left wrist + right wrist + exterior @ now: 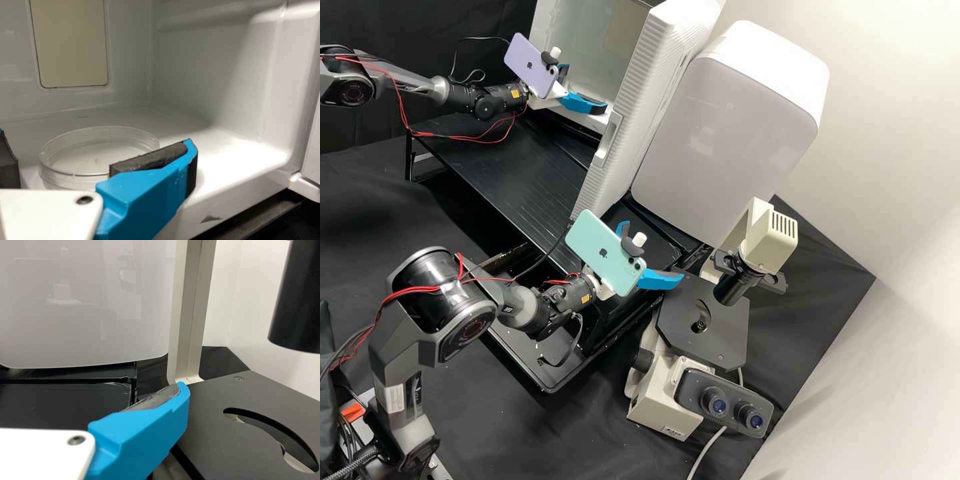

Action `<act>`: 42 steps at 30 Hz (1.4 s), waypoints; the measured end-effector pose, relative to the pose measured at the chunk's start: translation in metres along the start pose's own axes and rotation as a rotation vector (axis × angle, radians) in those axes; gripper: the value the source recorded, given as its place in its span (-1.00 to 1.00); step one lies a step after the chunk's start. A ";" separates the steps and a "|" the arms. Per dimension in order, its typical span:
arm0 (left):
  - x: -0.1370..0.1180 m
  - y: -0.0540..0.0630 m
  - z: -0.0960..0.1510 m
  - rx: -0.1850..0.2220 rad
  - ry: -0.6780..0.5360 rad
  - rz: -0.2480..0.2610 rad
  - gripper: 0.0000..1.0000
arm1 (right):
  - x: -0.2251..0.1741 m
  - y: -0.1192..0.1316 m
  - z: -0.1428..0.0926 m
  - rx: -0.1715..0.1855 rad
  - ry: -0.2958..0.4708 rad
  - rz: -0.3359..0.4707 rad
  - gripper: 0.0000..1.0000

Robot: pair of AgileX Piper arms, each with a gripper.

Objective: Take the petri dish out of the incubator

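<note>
1. The incubator door [633,100] is open. The incubator [235,155] is at the top middle of the high view. So the way in is ready.
2. My left gripper [585,104] is at the open front of the incubator, in the upper left part of the high view. It is low over the white floor.
3. The petri dish [97,155] lies flat on the incubator floor, close to the front edge. It is not out yet, so the main job is not done.
4. My left fingers [150,185] are spread wide, with the near part of the dish between them. They are not squeezing it. I cannot tell if a pad touches the rim.
5. What is left, I think: close on the dish, lift it a little, then bring it out past the door.
6. My right gripper [661,279] is in the lower middle of the high view. It is just over the edge of the black microscope stage [703,320], well apart from the dish. It is open.
7. The dish is round, low and see-through. It seems to have a lid on, but I am not sure. It looks empty apart from one tiny speck. I think it is smooth and light, so it could slip.
</note>
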 end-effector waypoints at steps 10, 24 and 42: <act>0.000 0.000 0.000 0.002 -0.001 0.001 1.00 | 0.000 0.000 0.000 0.000 0.000 0.000 1.00; 0.001 -0.004 0.004 0.024 -0.026 0.010 -1.00 | 0.000 0.000 0.000 0.000 0.000 0.000 1.00; 0.001 -0.006 0.007 0.037 -0.032 0.008 -1.00 | 0.000 0.000 0.000 0.000 0.000 0.000 1.00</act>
